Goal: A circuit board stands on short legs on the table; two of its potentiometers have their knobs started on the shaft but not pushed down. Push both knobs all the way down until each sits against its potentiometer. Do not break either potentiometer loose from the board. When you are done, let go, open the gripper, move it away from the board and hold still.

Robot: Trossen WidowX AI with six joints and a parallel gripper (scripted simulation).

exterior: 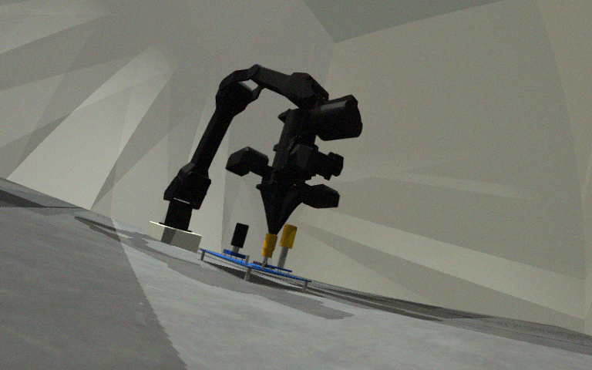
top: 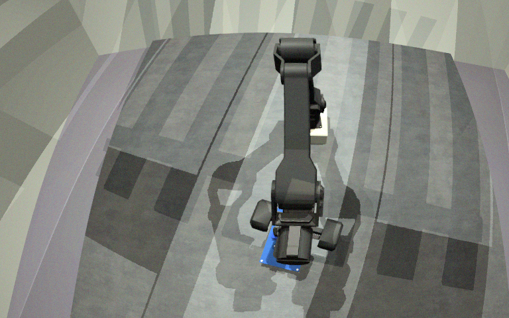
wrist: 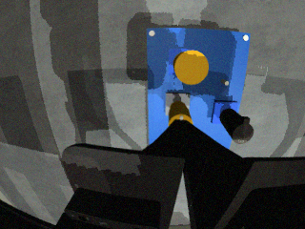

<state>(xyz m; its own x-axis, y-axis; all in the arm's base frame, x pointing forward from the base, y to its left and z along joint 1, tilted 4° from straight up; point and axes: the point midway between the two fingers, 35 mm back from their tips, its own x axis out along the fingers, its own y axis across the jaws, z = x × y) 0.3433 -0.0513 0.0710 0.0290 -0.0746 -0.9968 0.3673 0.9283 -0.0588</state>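
One end effector (exterior: 274, 231), fingers together and empty, tip resting on the nearer yellow knob (exterior: 269, 245). One blue circuit board (exterior: 257, 267) stands on short legs on the table (exterior: 261, 331) — three knobs counted: two yellow, both raised on their shafts, second (exterior: 287, 236) just beyond; one black (exterior: 239, 235) farther back.

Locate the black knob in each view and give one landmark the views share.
Top: not visible; the arm covers that part of the board.
Exterior: black knob stands at lower centre, left of the two yellow knobs, toward the base.
Wrist: right of centre, at the board's right edge, beside the shut tool.
Shared landmark: the blue board.
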